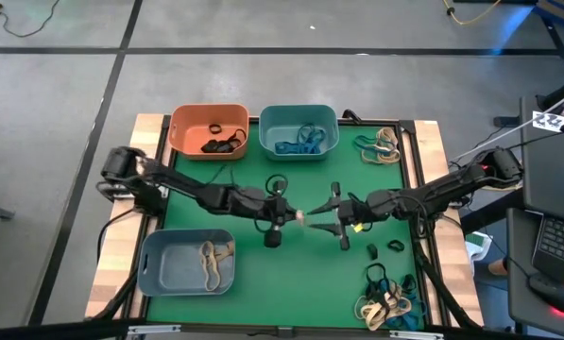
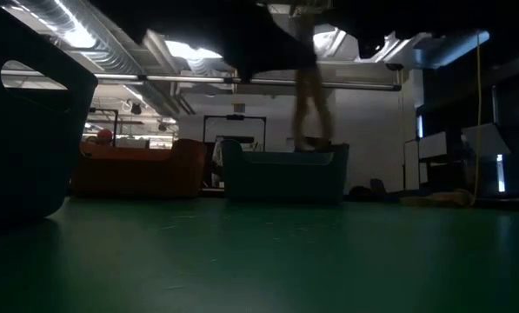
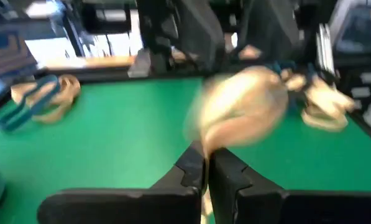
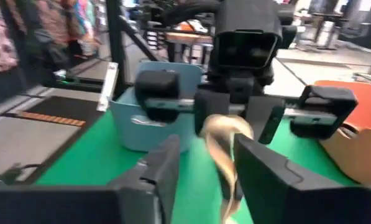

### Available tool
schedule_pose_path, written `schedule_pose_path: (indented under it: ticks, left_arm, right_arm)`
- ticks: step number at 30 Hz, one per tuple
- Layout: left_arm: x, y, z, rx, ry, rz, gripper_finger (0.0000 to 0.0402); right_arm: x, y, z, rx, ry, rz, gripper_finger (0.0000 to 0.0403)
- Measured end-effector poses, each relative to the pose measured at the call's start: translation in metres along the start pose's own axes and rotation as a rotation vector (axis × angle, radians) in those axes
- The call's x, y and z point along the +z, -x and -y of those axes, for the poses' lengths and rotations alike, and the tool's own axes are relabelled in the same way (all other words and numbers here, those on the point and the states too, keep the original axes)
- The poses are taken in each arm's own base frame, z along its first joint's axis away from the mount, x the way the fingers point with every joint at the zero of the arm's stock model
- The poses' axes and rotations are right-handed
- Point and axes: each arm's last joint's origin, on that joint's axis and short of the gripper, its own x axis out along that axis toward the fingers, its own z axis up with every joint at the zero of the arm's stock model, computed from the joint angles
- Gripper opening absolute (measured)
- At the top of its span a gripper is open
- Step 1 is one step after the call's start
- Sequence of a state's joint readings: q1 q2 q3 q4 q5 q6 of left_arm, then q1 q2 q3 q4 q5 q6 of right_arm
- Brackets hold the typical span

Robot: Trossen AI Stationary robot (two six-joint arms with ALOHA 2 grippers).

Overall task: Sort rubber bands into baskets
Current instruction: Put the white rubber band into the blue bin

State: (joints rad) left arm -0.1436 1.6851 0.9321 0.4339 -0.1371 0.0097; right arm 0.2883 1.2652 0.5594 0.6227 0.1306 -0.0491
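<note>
At mid-table, left claw (image 1: 299, 216) pinches a tan rubber band (image 3: 241, 109).

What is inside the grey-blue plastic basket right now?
The grey-blue plastic basket holds a few tan rubber bands toward one side; the rest of its floor is bare. Nothing covers it.

1. High view: straight down from well above, whole green table (image 1: 263, 283) in frame, both arms meeting near centre.
2. Low view: right at mat level, looking flat across to the orange basket (image 2: 142, 169) and teal basket (image 2: 283, 172), room behind.
3. Left wrist view: very close, facing roughly 3 o'clock on the high view.
4. Right wrist view: equally close, facing roughly 9 o'clock, grey-blue basket (image 4: 149, 118) behind.
5. Shared by both wrist views: the tan rubber band (image 3: 241, 109) mid-table.
</note>
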Motion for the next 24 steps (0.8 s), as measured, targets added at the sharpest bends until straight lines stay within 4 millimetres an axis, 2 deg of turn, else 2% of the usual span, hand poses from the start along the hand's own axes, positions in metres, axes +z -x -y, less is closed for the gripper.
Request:
schedule_pose_path:
  ticks: [5, 13, 20, 24]
  left_arm:
    - [0.017, 0.038, 0.002, -0.022, -0.018, -0.121, 0.0018]
    - [0.040, 0.105, 0.005, -0.057, 0.044, -0.207, 0.0007]
    - [0.048, 0.162, 0.010, -0.113, 0.191, -0.277, 0.0018]
    - [0.048, 0.187, 0.016, -0.180, 0.292, -0.353, 0.0015]
  right_arm:
    - [-0.004, -0.001, -0.001, 0.031, -0.016, -0.032, 0.0184]
    - [-0.009, -0.004, -0.001, 0.004, -0.038, -0.052, 0.0188]
    - [-0.009, -0.004, 0.000, -0.034, -0.037, -0.053, 0.0189]
    - [-0.010, -0.004, 0.001, -0.053, -0.035, -0.059, 0.0189]
